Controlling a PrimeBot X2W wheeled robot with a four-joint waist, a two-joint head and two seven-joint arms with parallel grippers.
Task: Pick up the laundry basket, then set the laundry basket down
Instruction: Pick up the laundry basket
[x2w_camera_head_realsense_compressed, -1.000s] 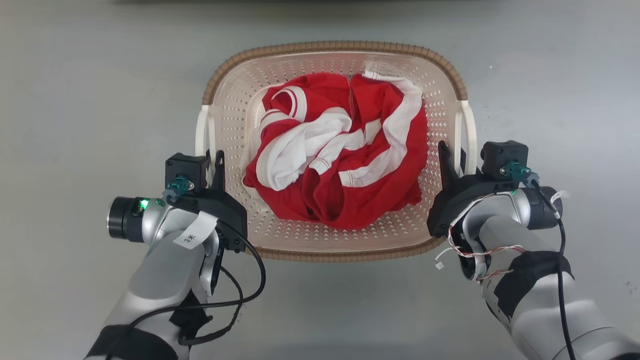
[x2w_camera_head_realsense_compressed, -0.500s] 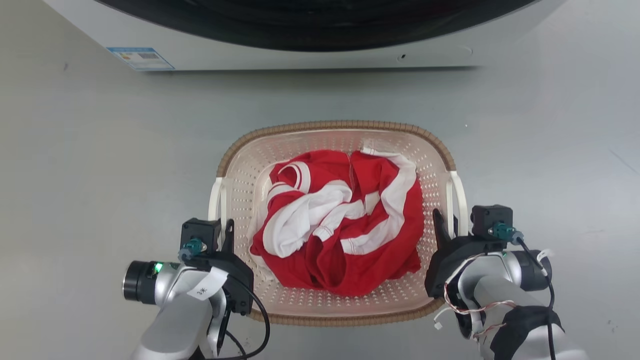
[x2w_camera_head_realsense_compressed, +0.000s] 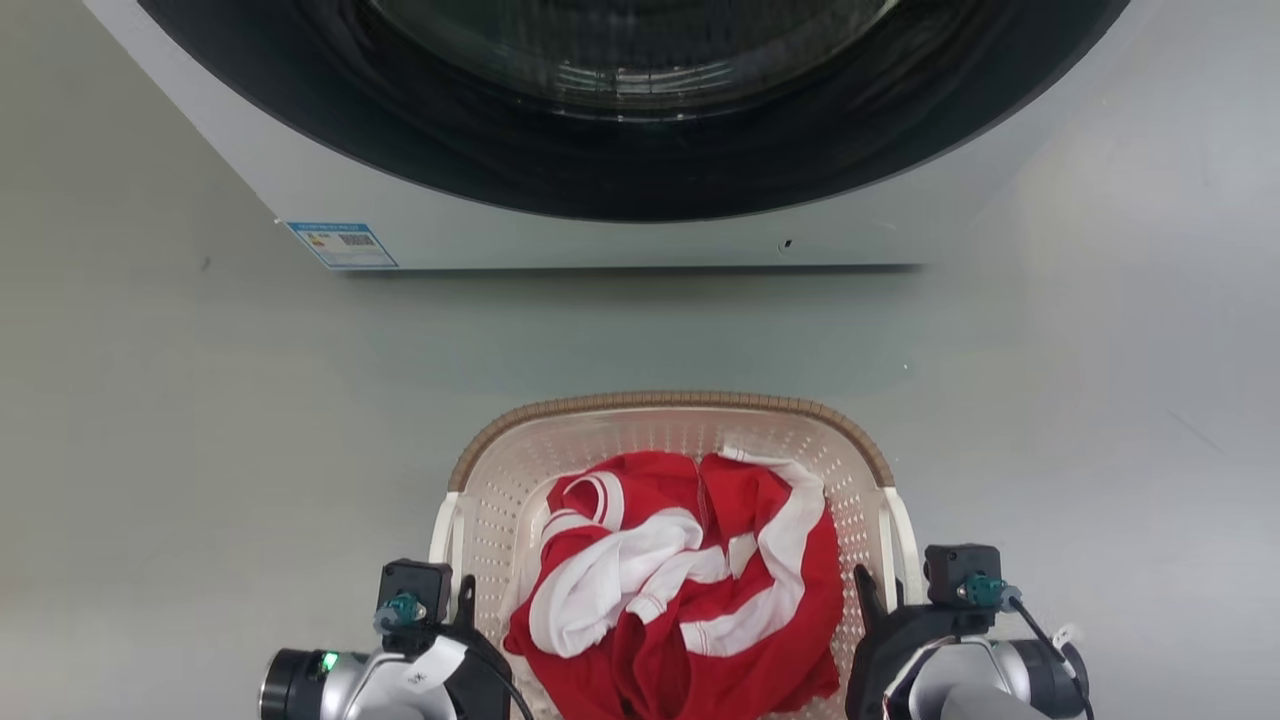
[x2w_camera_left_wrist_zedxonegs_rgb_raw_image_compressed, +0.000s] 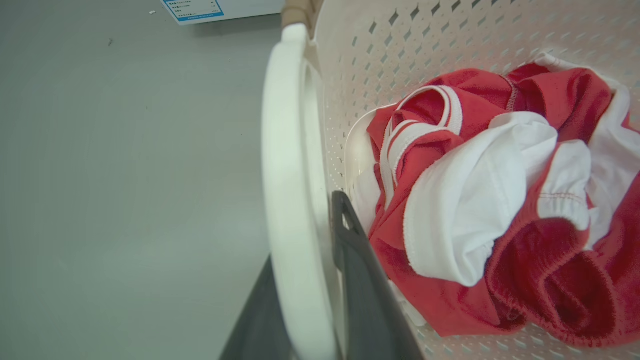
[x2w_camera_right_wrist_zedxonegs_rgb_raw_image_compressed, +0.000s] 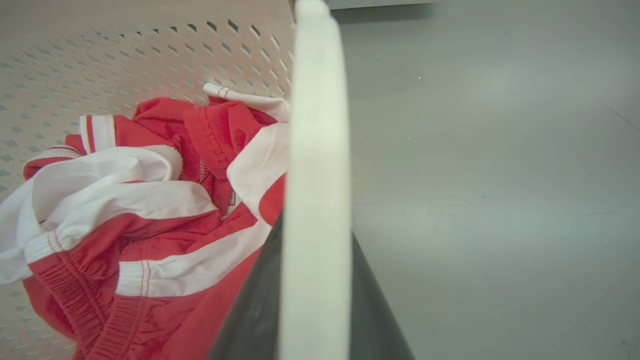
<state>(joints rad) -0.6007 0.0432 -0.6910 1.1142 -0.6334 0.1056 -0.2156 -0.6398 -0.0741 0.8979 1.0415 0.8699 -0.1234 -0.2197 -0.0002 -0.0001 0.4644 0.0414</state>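
Cream perforated plastic, the laundry basket (x2w_camera_head_realsense_compressed: 670, 402) holds a red-and-white garment (x2w_camera_head_realsense_compressed: 690, 610) over the grey floor (x2w_camera_head_realsense_compressed: 200, 450), before the washing machine (x2w_camera_head_realsense_compressed: 600, 240). The left hand (x2w_camera_left_wrist_zedxonegs_rgb_raw_image_compressed: 306, 250) grips its left white handle (x2w_camera_left_wrist_zedxonegs_rgb_raw_image_compressed: 285, 150), the right hand (x2w_camera_right_wrist_zedxonegs_rgb_raw_image_compressed: 315, 235) its right handle (x2w_camera_right_wrist_zedxonegs_rgb_raw_image_compressed: 317, 125), fingers (x2w_camera_left_wrist_zedxonegs_rgb_raw_image_compressed: 360, 290) straddling each.

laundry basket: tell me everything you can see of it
The basket is cream plastic, rounded-rectangular, its walls dotted with small holes, under a brown woven-look rim. A white handle sits on each side: the left pincer grips the left handle, the right pincer the right handle. Crumpled red-and-white clothes lie inside. It sits level before the washer, over the grey floor; whether it touches the floor, I cannot tell.
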